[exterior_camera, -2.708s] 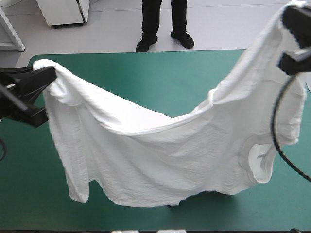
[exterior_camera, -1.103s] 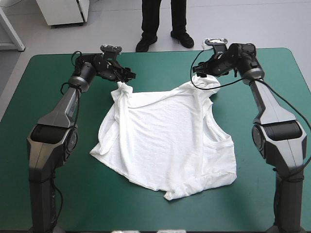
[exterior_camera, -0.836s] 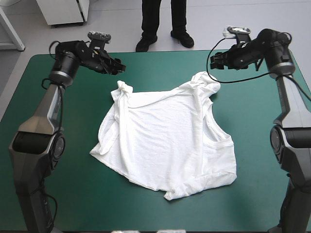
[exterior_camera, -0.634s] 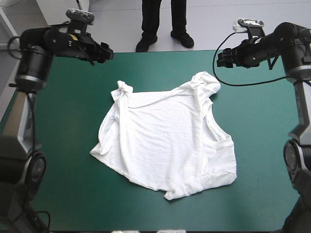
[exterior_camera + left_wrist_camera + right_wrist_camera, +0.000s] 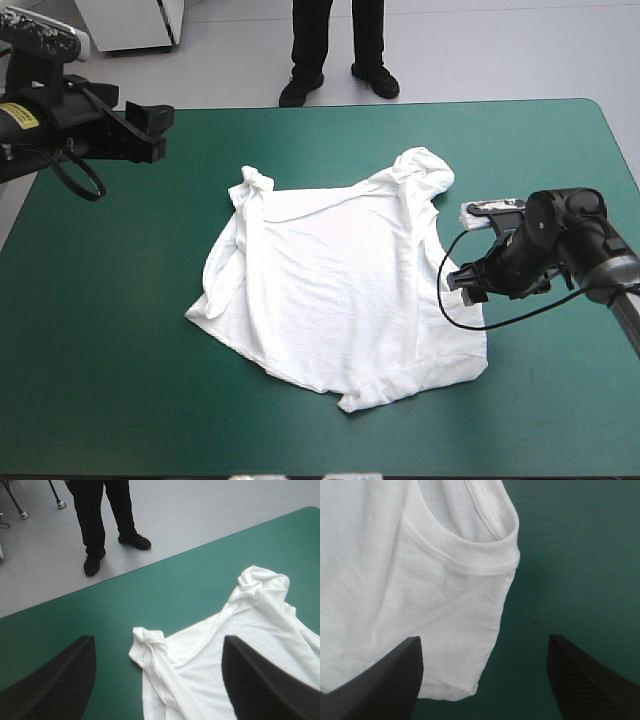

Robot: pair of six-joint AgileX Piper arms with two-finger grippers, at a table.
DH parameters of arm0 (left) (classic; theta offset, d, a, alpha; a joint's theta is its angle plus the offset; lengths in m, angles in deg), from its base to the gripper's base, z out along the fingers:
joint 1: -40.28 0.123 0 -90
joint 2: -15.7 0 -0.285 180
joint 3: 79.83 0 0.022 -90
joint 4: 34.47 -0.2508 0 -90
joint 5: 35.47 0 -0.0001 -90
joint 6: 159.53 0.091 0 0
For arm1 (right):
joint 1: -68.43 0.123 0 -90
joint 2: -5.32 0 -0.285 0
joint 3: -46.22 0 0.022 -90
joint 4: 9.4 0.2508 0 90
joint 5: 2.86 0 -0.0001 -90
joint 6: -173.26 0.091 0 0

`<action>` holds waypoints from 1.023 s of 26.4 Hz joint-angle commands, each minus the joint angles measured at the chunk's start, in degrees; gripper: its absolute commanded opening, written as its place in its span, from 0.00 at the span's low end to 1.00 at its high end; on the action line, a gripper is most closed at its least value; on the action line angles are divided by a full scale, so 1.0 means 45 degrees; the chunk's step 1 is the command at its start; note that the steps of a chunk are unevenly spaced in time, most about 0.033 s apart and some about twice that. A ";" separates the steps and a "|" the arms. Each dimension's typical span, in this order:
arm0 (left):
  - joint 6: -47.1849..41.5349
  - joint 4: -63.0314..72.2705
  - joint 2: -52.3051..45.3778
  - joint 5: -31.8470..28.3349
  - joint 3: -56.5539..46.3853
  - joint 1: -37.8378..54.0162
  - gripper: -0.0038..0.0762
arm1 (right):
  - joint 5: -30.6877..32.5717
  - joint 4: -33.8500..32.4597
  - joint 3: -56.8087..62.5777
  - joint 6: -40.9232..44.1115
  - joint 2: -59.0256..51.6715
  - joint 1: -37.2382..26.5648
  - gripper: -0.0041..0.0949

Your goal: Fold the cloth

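Teal-green cover (image 5: 120,330) spans the whole bench. Near its middle lies the white T-shirt (image 5: 340,290), spread mostly flat with soft wrinkles. Its two far corners are bunched. One is a small twisted knot of cloth (image 5: 254,186) toward the far left of the shirt. The other is a rumpled fold (image 5: 425,165) toward the far right. A curved sleeve opening (image 5: 455,290) faces the bench's right edge, and the hem (image 5: 400,385) lies toward the near edge.

The left arm (image 5: 60,120) is raised above the far left corner, well apart from the T-shirt. The left jaws are apart and hold nothing. In the left wrist view the two black fingers (image 5: 50,690) stand wide, with the shirt's bunched far corners ahead of them.

The right arm (image 5: 560,235) sits low near the right edge, with the right jaws just beside the sleeve opening. They too are apart and empty. The right wrist view shows the shirt's side edge and the sleeve opening ahead, with bare cover beside them.
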 commanded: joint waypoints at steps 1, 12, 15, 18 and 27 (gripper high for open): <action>-0.0006 0.0468 -0.0742 -0.1126 -0.0603 -0.0005 0.69 | -0.1557 0.0105 0.0608 -0.0043 -0.0479 0.0012 0.70; 0.0618 0.1469 -0.0804 -0.1213 -0.0735 -0.0005 0.69 | -0.3482 0.0014 0.0876 -0.0043 0.1985 0.0012 0.70; 0.0618 0.1469 -0.0804 -0.1231 -0.0735 -0.0005 0.69 | -0.3508 -0.0231 0.0876 -0.0091 0.2578 0.0123 0.65; 0.0618 0.1320 -0.0804 -0.1261 -0.0735 -0.0005 0.69 | -0.3542 -0.0924 0.0876 -0.0091 0.3034 0.0632 0.57; 0.0618 0.1223 -0.0781 -0.1275 -0.0847 -0.0005 0.69 | -0.3851 -0.1441 0.0876 -0.0091 0.4495 0.2419 0.11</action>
